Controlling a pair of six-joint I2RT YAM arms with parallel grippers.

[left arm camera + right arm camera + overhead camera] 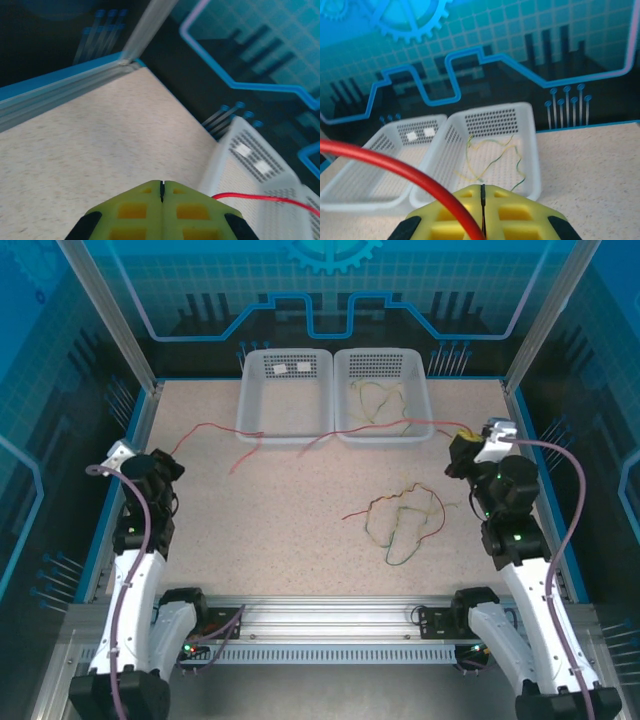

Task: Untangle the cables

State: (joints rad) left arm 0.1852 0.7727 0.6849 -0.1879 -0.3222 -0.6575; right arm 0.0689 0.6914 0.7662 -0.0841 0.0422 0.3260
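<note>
Apart, left gripper (174, 466), right gripper (459, 446), clamping cable (395, 167)

The right red cable (400, 423) runs left from the closed right gripper (482, 200), slightly wavy, along the near wall of the right basket (425, 390); its free end lies on the table (300, 540) near the gap between the baskets. The left red cable (225, 429) leads right from the closed left gripper (161, 192) past the left basket (247, 390), then hooks back nearer, its end apart from the other's. Right of centre, a loose tangle (400, 520) of red, pale yellow and green wires lies flat. Thin yellow and green wires (375, 400) lie curled inside the right basket
</note>
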